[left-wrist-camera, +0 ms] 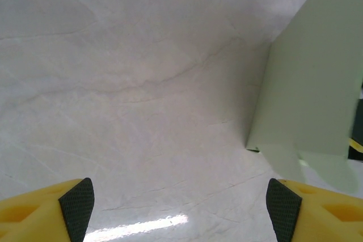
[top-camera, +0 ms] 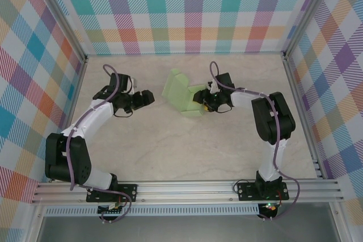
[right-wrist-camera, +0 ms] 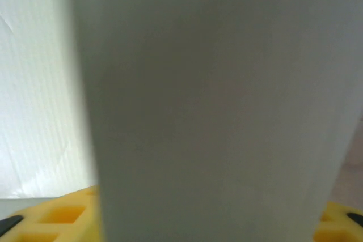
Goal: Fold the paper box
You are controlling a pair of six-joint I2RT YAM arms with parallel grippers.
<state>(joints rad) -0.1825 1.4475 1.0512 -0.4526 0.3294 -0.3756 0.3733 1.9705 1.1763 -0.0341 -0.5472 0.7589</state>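
Observation:
The paper box (top-camera: 182, 93) is pale green card, partly folded, with panels standing up near the middle of the table. My left gripper (top-camera: 150, 97) is a little to its left and not touching it. Its black-padded yellow fingers (left-wrist-camera: 76, 207) stand wide open over bare table, and a box panel (left-wrist-camera: 315, 77) rises at the right of the left wrist view. My right gripper (top-camera: 199, 105) is against the box's right side. Close to the right wrist camera, a blurred card panel (right-wrist-camera: 210, 106) covers the gap between the yellow fingers (right-wrist-camera: 54, 215) and hides the pads.
The pale marble-patterned tabletop (top-camera: 187, 151) is bounded by checked walls on three sides and an aluminium rail (top-camera: 187, 188) at the near edge. Open table lies in front of the box and between the two arms.

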